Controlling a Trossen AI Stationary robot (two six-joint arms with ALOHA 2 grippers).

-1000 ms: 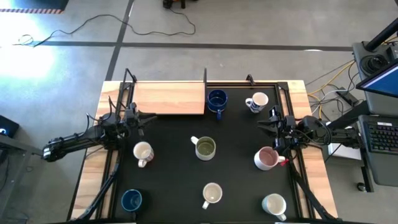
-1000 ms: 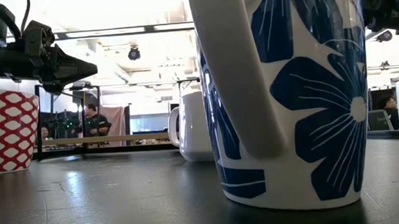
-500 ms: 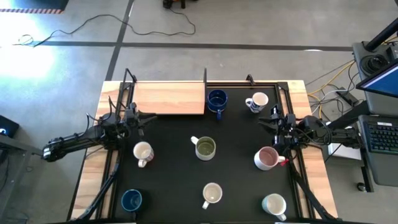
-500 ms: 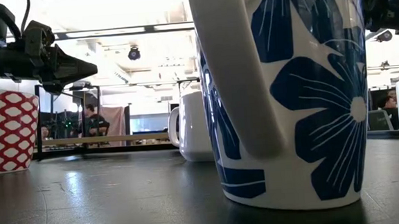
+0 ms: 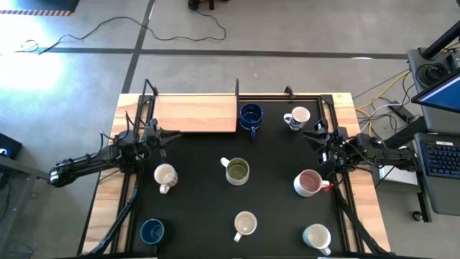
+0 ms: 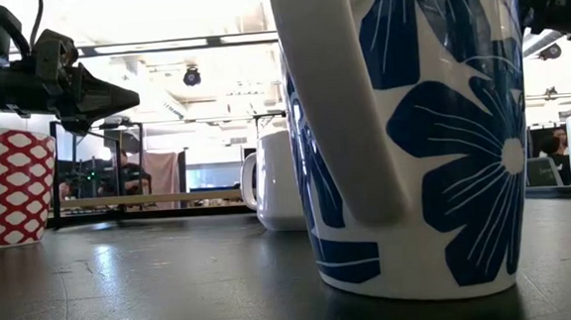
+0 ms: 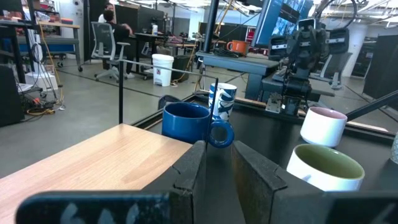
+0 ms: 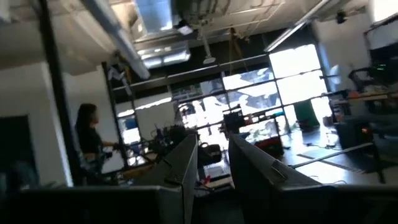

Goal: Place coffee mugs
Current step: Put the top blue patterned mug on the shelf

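eight ceramic handled mugs visible from above, all upright on the black mat (image 5: 273, 180) covering the bench (image 5: 108, 194). back row: dark blue glazed mug (image 5: 251, 115) just beside the end of the light wooden board (image 5: 195, 114), and a white mug with blue flower print (image 5: 297, 117) near the back right corner. middle row: cream mug with red print (image 5: 164, 175) on the left, white mug with olive-green inside (image 5: 236, 171) in the centre, pink mug (image 5: 308, 183) on the right. front row: second dark blue mug (image 5: 152, 232) at front left, plain white mug (image 5: 245, 224) front centre, white mug with pale inside (image 5: 317, 235) front right. all stand well apart from one another.

left gripper (image 5: 167, 136) hangs above the mat's left side, just in front of the wooden board and behind the cream red-print mug; jaws nearly together with a narrow gap, nothing between them. its wrist view looks across the board at the dark blue mug.

right gripper (image 5: 310, 141) is over the mat's right edge, between the blue-flower mug and the pink mug, touching neither. jaws slightly apart, empty; its wrist view shows only the room, tilted upward.

a person (image 8: 88, 138) stands in the room beyond the bench.
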